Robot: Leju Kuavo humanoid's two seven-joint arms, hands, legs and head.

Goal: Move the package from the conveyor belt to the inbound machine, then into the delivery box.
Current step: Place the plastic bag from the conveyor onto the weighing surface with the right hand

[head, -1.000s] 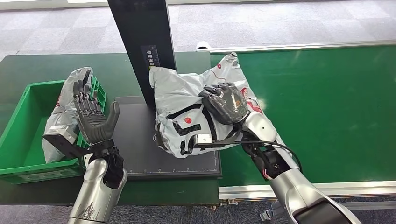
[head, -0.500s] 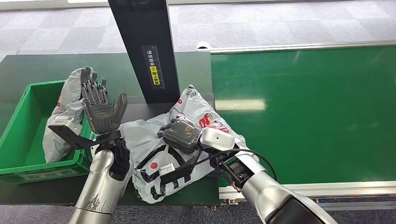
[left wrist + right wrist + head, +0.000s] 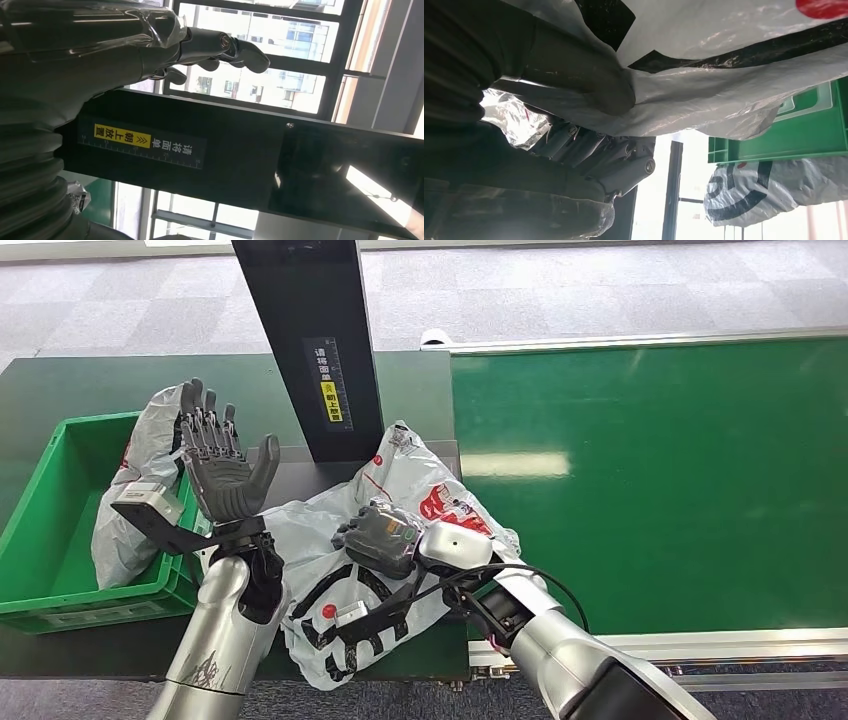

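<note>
The right hand (image 3: 385, 537) grips the grey package (image 3: 400, 495) over the dark inbound machine (image 3: 300, 350), left of the green conveyor belt (image 3: 650, 470). The left hand (image 3: 215, 465) is raised, fingers spread, beside the green delivery box (image 3: 40, 530) holding another bag (image 3: 135, 480).

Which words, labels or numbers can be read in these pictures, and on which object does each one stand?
"请将面单": white characters on the strip label on the black scanner post, read in the left wrist view.
"朝上放置": black characters on the yellow part of the same label, beside arrow marks.
Ruler ticks with small numbers under this text: too small to read.
Red and black print on the grey package under the right hand: crumpled, not readable.
</note>
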